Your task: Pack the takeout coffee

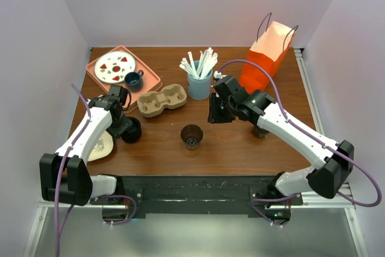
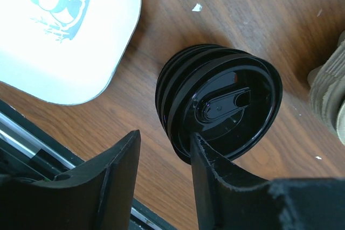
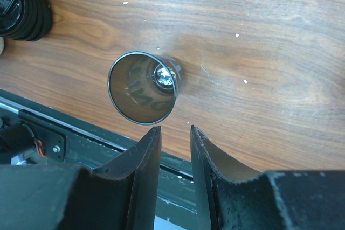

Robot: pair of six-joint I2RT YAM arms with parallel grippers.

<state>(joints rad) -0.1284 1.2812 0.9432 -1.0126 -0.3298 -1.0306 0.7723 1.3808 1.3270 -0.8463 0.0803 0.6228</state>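
Black lid stack (image 2: 221, 106) just beside parted, empty left jaws, brown cup (image 3: 143, 87) beyond narrowly parted, empty right jaws

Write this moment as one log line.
left jaws open at lid stack | right jaws open near brown cup | cup carrier empty

A dark cup (image 1: 192, 135) stands upright and lidless mid-worktop (image 1: 240, 145). A stack of black lids (image 1: 131, 129) sits to its left. The pulp carrier (image 1: 161, 100) and the orange bag (image 1: 269, 52) are behind.
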